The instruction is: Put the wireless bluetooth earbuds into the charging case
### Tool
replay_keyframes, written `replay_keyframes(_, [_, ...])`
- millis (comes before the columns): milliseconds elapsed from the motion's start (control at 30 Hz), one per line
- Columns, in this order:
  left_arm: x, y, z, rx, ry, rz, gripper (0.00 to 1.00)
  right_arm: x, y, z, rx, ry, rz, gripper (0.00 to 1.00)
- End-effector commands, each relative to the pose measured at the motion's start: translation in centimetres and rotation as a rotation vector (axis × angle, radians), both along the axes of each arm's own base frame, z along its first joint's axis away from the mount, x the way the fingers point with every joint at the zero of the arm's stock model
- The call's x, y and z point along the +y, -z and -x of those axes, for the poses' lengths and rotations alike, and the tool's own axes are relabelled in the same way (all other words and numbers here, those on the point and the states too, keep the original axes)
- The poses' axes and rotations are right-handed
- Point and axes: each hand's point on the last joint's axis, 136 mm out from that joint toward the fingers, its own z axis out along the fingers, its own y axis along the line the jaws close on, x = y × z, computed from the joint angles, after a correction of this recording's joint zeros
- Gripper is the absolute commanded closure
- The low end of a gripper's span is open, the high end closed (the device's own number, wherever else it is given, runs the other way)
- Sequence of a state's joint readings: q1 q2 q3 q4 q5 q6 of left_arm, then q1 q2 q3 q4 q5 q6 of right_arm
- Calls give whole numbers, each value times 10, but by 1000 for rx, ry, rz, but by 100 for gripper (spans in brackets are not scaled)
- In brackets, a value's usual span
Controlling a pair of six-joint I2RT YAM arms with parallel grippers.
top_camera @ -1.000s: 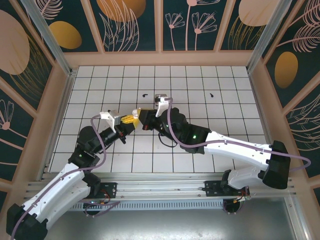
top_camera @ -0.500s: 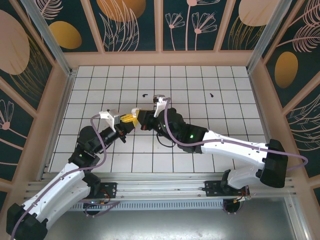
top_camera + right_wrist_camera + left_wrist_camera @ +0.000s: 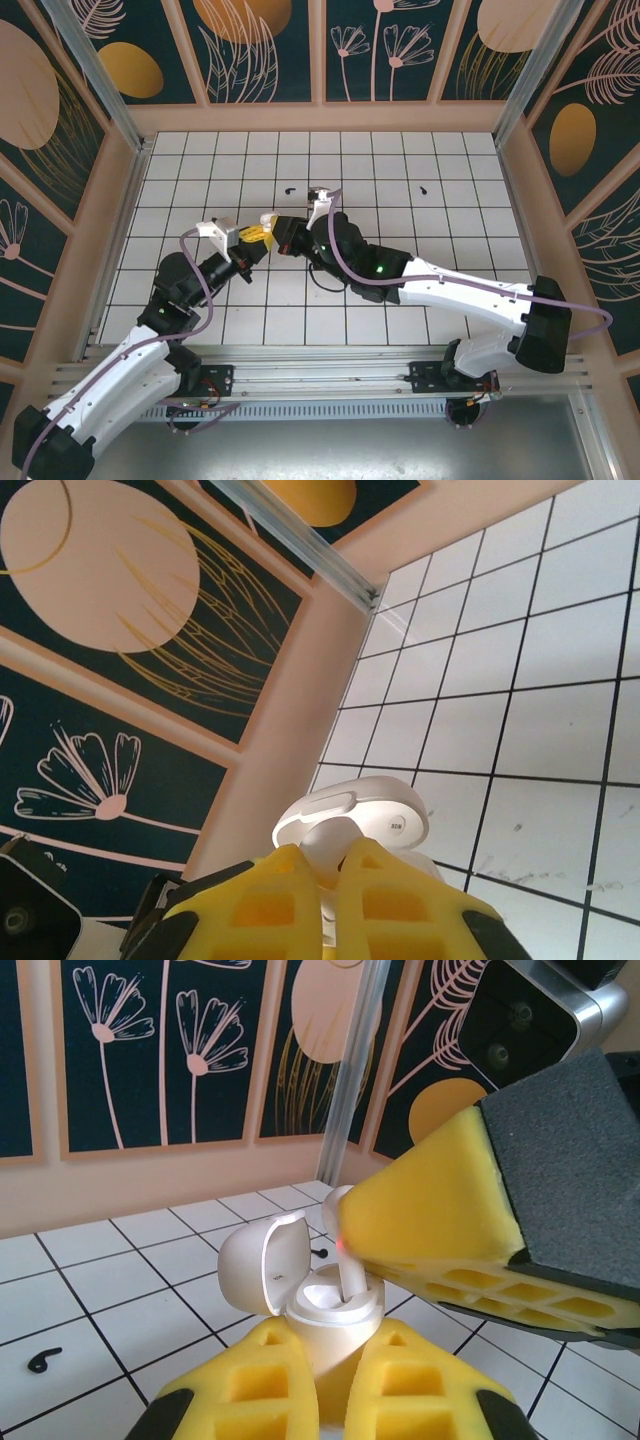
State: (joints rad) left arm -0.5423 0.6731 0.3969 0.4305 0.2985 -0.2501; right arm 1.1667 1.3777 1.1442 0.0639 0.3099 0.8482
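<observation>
Earbuds sit in three places. The white earbud [image 3: 346,1252] stands over the open charging case [image 3: 332,1312]. In the left wrist view its long axis is close to upright: the stem end points down into the case's well, and the upper end is tucked behind a yellow pad [image 3: 430,1215] of the right gripper [image 3: 272,228]. That gripper's fingers are drawn narrow and pinch the earbud. In its own wrist view, a white sliver shows between the two yellow fingertips of the right gripper [image 3: 330,865].

The left gripper [image 3: 328,1355] is closed tight on the lower body of the case and holds it above the table [image 3: 450,260], opening upward. The lid [image 3: 262,1260] is swung back and leans away to the left of the well. From above, the two grippers meet nose to nose near the middle of the tiled surface.

One black earbud [image 3: 290,190] lies flat on a tile just beyond the grippers, with its long axis roughly left to right. The other black earbud [image 3: 423,190] lies well apart to the right, slightly slanted.
</observation>
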Motion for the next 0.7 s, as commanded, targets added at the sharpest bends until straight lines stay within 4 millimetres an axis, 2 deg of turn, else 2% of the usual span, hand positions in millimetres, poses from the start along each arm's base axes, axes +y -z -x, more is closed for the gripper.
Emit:
replay_keyframes(0, [8,-40,-2,-132,-49,67,100,1,15,4,77,10,37,91])
replay_keyframes(667, [8,-49,-5,-154,-59,69,100,5,7,8,76,7,55,77])
